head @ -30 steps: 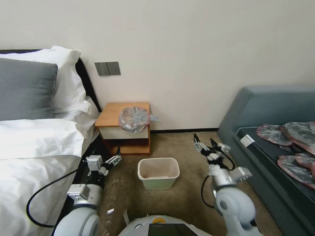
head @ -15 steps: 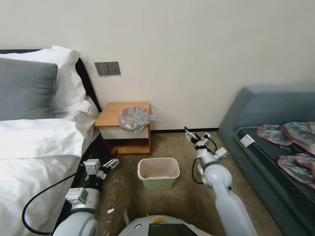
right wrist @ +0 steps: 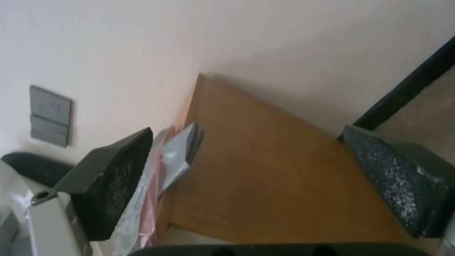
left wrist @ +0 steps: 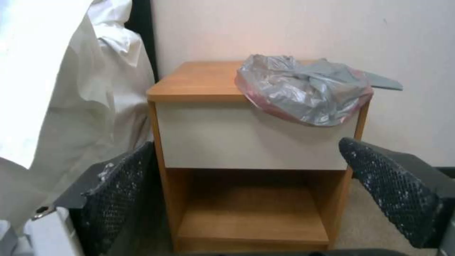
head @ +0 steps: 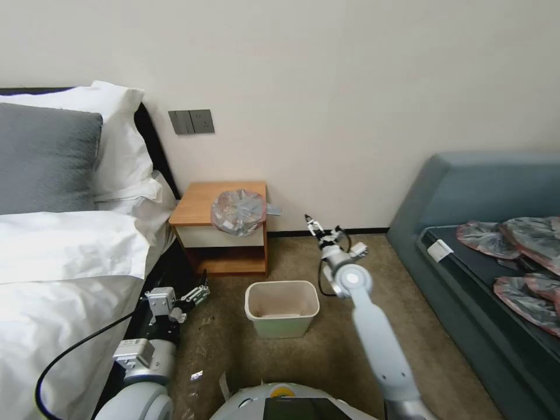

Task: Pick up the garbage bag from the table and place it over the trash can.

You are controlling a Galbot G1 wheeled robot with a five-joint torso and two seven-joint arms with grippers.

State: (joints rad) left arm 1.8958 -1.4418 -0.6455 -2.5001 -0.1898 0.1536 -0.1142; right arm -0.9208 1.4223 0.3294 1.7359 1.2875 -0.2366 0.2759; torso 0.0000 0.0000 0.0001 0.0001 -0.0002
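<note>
- Since a second ago, the right gripper [head: 313, 222] has swung forward and left toward the table [head: 201, 204] in the head view; the garbage bag [head: 238, 212] lies on the tabletop's front right corner — to this gripper's left.
- Left wrist view: left gripper [left wrist: 265, 192] spread, low before the table; bag [left wrist: 303, 89] above it.
- Right wrist view: right gripper [right wrist: 246, 188] spread, empty — the nearer arm, I judge.

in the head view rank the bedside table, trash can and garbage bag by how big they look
1. Orange-brown wood bedside table with white drawer front.
2. Cream-beige plastic trash can, though it stands nearer the camera.
3. Crinkly grey translucent garbage bag with pinkish-red rim.
</note>
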